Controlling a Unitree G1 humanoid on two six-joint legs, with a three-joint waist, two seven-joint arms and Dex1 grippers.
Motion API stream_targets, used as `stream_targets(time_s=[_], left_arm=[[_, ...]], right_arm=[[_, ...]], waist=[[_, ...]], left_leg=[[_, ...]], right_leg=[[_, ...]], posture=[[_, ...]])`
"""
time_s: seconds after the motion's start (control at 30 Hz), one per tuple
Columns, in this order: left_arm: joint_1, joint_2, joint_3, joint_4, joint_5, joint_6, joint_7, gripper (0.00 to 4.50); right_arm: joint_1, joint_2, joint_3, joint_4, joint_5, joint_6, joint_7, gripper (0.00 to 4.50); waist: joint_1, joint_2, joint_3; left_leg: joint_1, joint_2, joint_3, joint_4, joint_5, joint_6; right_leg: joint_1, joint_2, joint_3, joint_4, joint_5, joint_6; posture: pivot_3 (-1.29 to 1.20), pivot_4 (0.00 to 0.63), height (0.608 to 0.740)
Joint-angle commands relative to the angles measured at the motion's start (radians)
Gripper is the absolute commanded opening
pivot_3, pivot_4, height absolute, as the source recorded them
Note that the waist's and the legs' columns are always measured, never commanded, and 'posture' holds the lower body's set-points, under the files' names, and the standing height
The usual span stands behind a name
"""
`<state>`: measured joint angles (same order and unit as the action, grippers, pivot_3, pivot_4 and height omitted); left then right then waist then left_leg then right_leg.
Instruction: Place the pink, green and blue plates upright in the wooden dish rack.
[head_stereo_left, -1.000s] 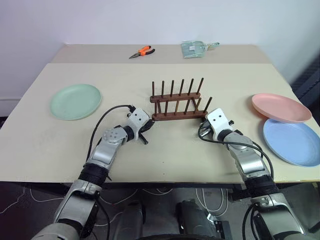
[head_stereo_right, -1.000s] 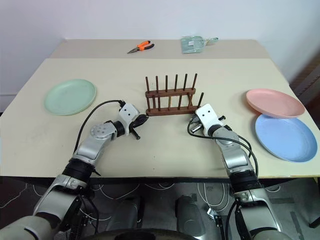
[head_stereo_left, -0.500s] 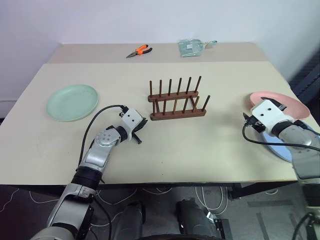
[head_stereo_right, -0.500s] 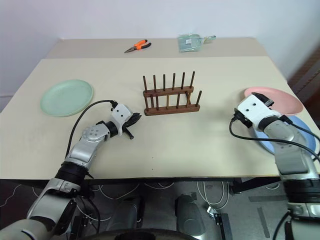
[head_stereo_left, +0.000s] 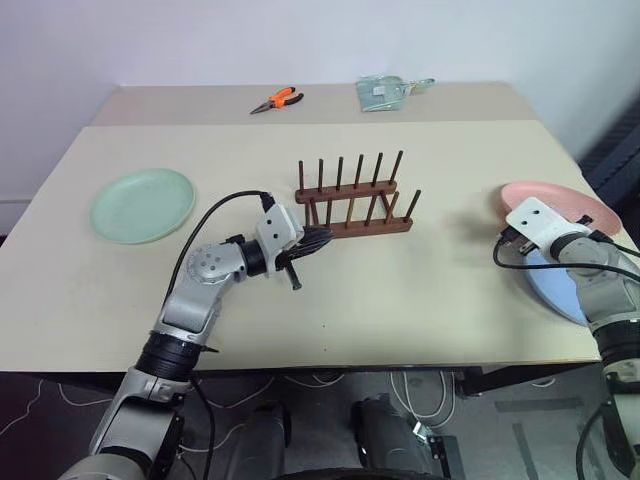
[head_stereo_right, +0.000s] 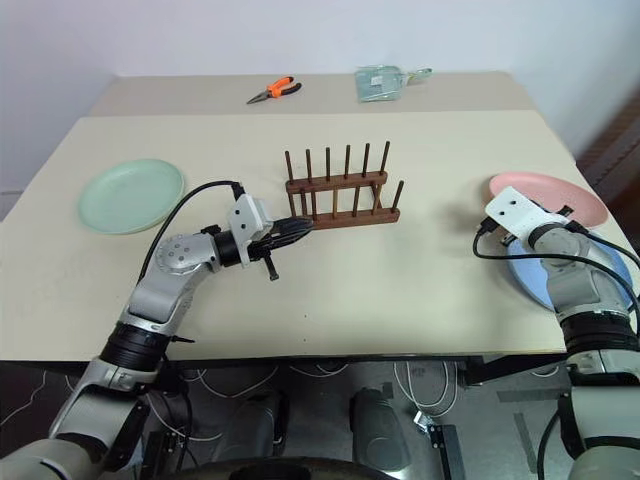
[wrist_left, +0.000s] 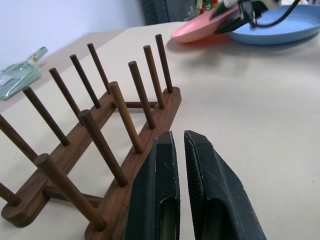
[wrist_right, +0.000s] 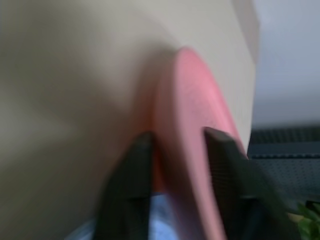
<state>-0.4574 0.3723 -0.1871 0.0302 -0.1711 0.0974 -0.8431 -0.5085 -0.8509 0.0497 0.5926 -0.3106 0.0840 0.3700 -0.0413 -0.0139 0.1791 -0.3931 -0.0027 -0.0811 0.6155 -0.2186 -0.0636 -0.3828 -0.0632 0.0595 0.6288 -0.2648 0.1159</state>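
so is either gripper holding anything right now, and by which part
The right gripper is closing on the pink plate, not yet pinching its near rim. The left gripper is shut and empty beside the rack.

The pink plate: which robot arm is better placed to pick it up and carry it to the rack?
The right. Its gripper already straddles the pink plate at its rim, while the left gripper is shut and empty by the wooden dish rack, far from the plate.

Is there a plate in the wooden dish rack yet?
No, the wooden dish rack holds only bare pegs; the green plate, pink plate and blue plate all lie on the table.
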Motion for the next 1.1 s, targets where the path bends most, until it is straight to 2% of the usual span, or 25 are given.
stream_targets(time_s=[0.03,0.2,0.33,0.43,0.53,0.6,0.8,1.1], left_arm=[[0.014,0.000,0.012,-0.062,-0.019,0.012,0.005,0.29],[0.029,0.002,0.032,-0.064,-0.008,0.004,0.032,0.29],[0.030,0.003,0.080,-0.025,0.002,-0.024,0.095,0.29],[0.043,0.015,0.097,-0.005,0.002,-0.030,0.107,0.29],[0.070,0.034,0.107,0.027,-0.009,-0.038,0.089,0.29],[0.082,0.042,0.104,0.030,-0.021,-0.036,0.063,0.29],[0.097,0.038,0.106,0.016,-0.035,-0.027,0.052,0.29],[0.119,0.034,0.100,-0.027,-0.035,-0.001,0.061,0.29]], right_arm=[[-0.027,-0.007,-0.017,-0.025,0.001,-0.036,-0.018,0.04],[-0.017,-0.012,-0.039,-0.135,0.017,-0.106,-0.034,0.04],[-0.024,0.079,-0.163,-0.417,0.291,-0.058,0.092,0.04],[-0.050,0.186,-0.256,-0.650,0.622,0.168,0.170,0.04],[-0.127,0.320,-0.378,-0.843,1.192,0.467,0.117,0.04],[-0.148,0.369,-0.404,-0.860,1.339,0.554,0.069,0.04],[-0.170,0.403,-0.417,-0.810,1.460,0.636,0.005,0.04],[-0.158,0.414,-0.384,-0.680,1.406,0.648,0.011,0.04]], waist=[[0.000,0.000,0.000],[-0.003,0.000,0.000],[-0.007,0.001,0.001],[-0.001,0.001,0.001],[0.000,0.001,0.001],[0.001,0.001,0.001],[0.025,0.000,0.001],[0.023,0.000,0.001]], left_leg=[[0.000,0.000,0.000,0.000,0.000,0.000],[0.000,0.000,0.000,-0.001,0.000,0.000],[-0.001,0.000,0.002,-0.002,0.000,0.000],[-0.001,0.000,0.001,-0.002,0.000,0.000],[-0.002,0.000,0.000,-0.001,0.000,0.000],[-0.002,0.001,0.000,-0.001,0.000,0.000],[-0.006,0.000,0.000,0.000,0.000,0.000],[-0.013,0.000,0.000,0.000,0.000,0.000]], right_leg=[[0.000,0.000,0.000,0.000,0.000,0.000],[-0.001,0.000,0.001,0.000,0.001,0.001],[-0.005,0.001,0.004,0.002,0.001,0.002],[-0.004,0.002,0.004,0.002,0.001,0.003],[-0.005,0.001,0.004,0.002,0.001,0.003],[-0.005,0.001,0.004,0.002,0.001,0.002],[-0.007,0.000,0.002,0.000,0.000,-0.002],[-0.015,0.001,0.002,0.002,0.002,0.002]], posture=[[0.00,0.150,0.740],[0.00,0.150,0.740],[0.00,0.150,0.740],[0.00,0.150,0.740],[0.00,0.150,0.740],[0.00,0.150,0.740],[0.00,0.150,0.740],[0.00,0.150,0.740]])
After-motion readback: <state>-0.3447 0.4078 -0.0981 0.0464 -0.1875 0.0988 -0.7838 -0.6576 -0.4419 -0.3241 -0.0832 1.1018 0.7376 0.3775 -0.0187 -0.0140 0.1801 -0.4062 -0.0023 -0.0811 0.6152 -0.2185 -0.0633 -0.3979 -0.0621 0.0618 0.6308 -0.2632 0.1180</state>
